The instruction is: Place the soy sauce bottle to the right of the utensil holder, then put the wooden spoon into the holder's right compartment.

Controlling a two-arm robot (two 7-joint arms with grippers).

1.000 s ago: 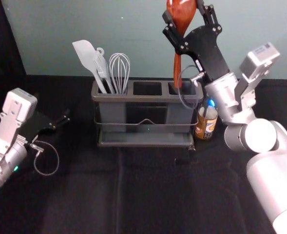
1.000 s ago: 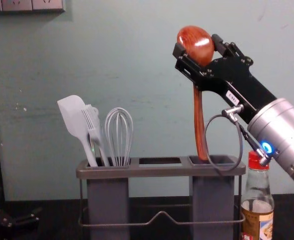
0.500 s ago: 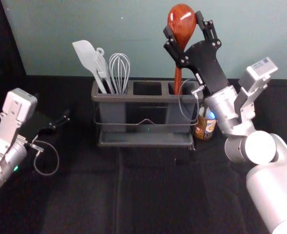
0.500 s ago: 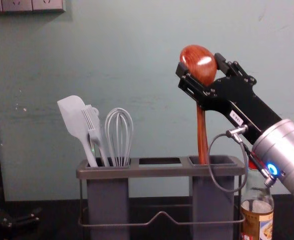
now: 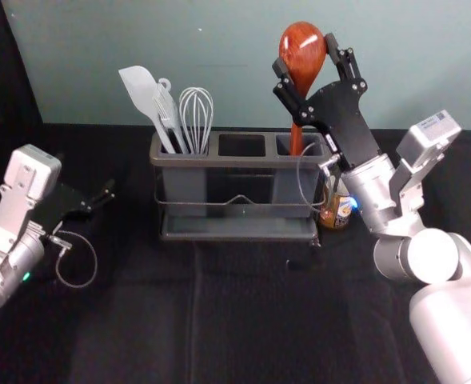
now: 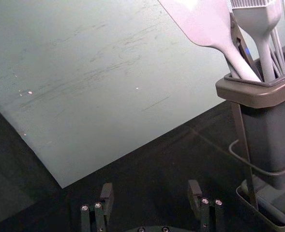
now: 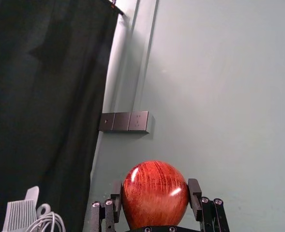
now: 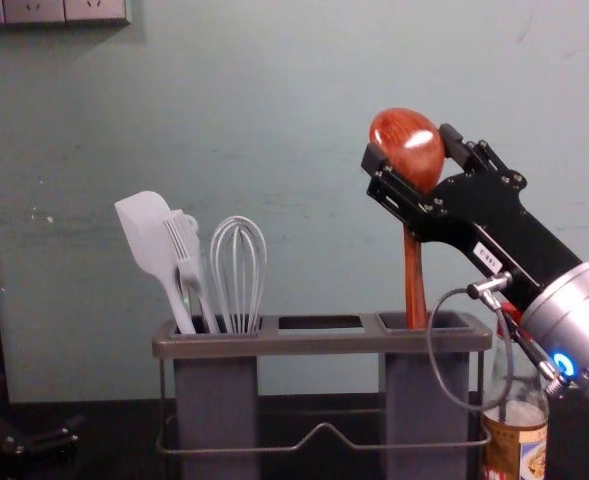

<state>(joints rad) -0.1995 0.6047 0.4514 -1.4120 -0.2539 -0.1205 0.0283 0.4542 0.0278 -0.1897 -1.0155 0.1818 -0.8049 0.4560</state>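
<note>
"What surrounds your hand?"

"Below and to the left of my right gripper (image 5: 305, 53), a white spatula (image 8: 152, 240), a white brush (image 8: 186, 258) and a pale wire whisk (image 8: 238, 270) stand in the left compartment of a grey rectangular utensil holder (image 8: 314, 343). Below my wrist, just beside the holder's right end, stands a clear glass soy sauce bottle with a red cap and brown-gold label (image 8: 517, 440). My looped cable (image 8: 432, 355) hangs in front of them."

"And the spoon?"

"The glossy reddish-brown wooden spoon (image 8: 410, 150) is upright, bowl gripped between my fingers, handle straight beneath them to the right compartment's mouth; its depth inside is hidden."

"Your arms?"

"My right slants up and inward from the right, above the bottle. My left gripper (image 5: 99, 202), fingers spread wide, is parked low, well apart, left of the holder."
</note>
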